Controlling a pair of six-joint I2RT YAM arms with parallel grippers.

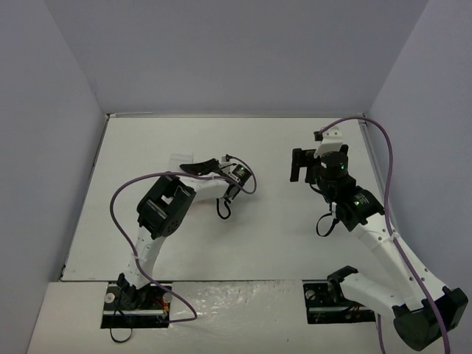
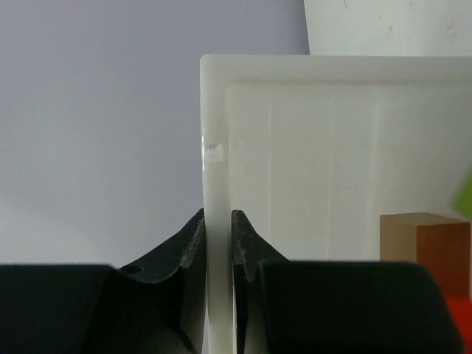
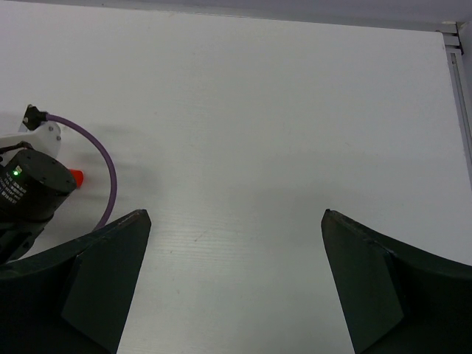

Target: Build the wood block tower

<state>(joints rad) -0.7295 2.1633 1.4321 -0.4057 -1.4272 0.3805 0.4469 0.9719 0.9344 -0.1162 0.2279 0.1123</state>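
Left fingers [image 2: 189, 243] clamp the tray [image 2: 214, 110] rim, tan block [image 2: 425, 247] inside.

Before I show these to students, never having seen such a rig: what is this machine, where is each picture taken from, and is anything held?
Two robot arms, left and right, are bolted to a white table. The wide picture looks down from above; the other two come from a camera on each wrist. The left gripper is shut on the wall of a white plastic tray, with a tan block and a red piece inside. The right gripper is open and holds nothing.
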